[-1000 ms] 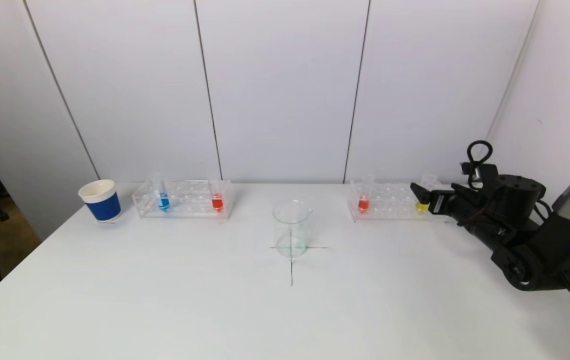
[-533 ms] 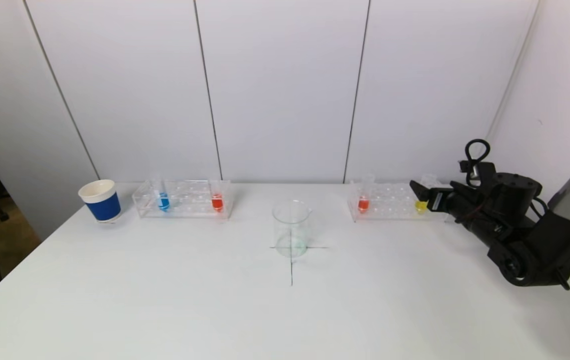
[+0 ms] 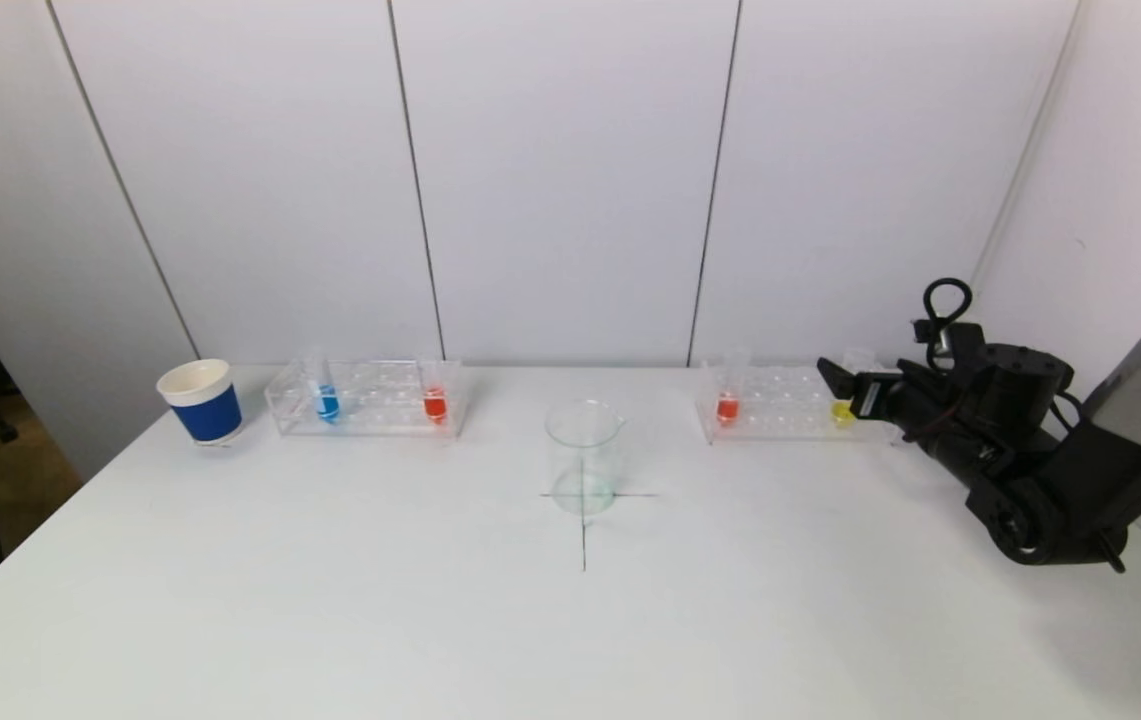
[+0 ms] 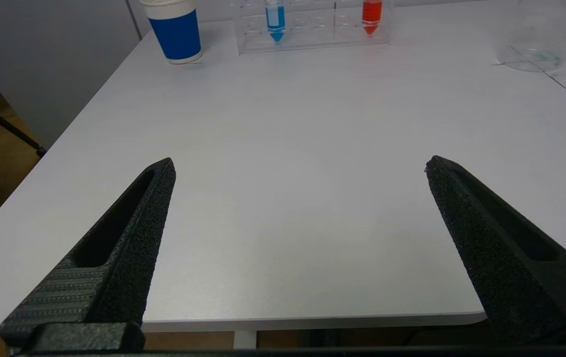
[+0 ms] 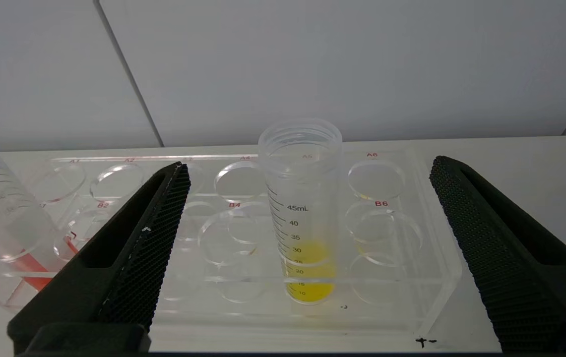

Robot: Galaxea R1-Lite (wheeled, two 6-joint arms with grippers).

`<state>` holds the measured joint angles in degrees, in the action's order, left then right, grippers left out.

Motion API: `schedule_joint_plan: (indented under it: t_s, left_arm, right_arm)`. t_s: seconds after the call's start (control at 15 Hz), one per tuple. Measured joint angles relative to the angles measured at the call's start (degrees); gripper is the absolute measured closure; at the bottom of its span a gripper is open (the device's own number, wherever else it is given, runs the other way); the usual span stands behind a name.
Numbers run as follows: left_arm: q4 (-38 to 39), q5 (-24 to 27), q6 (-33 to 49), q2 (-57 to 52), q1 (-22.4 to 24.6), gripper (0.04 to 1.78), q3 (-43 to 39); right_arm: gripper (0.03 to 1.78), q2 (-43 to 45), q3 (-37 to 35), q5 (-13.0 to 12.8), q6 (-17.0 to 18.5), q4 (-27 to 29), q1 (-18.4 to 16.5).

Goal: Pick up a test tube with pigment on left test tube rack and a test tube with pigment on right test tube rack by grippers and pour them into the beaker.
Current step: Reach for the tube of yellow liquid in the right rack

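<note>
Flanking the yellow tube (image 5: 302, 218) marked 45mL, right claw (image 5: 307, 171) spread; left claw (image 4: 300, 166) spread.

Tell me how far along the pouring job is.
Nothing poured: all four tubes sit racked. In hand: the open right gripper lines up on the yellow-pigment tube in the right rack. Left: both grasps, both pours into the beaker; left gripper waits open.

The right tool (image 3: 835, 378) sits at the right rack (image 3: 780, 405) beside the yellow tube (image 3: 843, 408). The beaker (image 3: 584, 456) stands mid-tabletop (image 3: 330, 600).
</note>
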<state>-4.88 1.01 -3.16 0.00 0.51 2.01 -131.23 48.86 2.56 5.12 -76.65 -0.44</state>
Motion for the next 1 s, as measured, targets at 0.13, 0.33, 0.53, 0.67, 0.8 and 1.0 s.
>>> schedule_joint_plan:
  t_s: [0.13, 0.33, 0.53, 0.67, 0.8, 1.0]
  left_arm:
    - [0.0, 0.0, 0.0, 0.0, 0.0, 0.06, 0.0]
    - [0.0, 0.0, 0.0, 0.0, 0.0, 0.06, 0.0]
    - [0.0, 0.0, 0.0, 0.0, 0.0, 0.06, 0.0]
    - [0.0, 0.0, 0.0, 0.0, 0.0, 0.06, 0.0]
    - [0.0, 0.0, 0.0, 0.0, 0.0, 0.06, 0.0]
    - [0.0, 0.0, 0.0, 0.0, 0.0, 0.06, 0.0]
  right_arm:
    - [0.05, -0.4, 0.6, 0.0, 0.0, 0.1, 0.0]
    - [0.05, -0.9, 1.4, -0.1, 0.0, 0.7, 0.0]
    - [0.05, -1.5, 2.3, -0.2, 0.0, 1.2, 0.0]
    - [0.05, -1.7, 2.8, -0.2, -0.1, 1.2, 0.0]
    - [0.05, -2.1, 3.3, -0.2, -0.2, 1.7, 0.2]
    - [0.05, -2.4, 3.8, -0.2, -0.3, 1.9, 0.5]
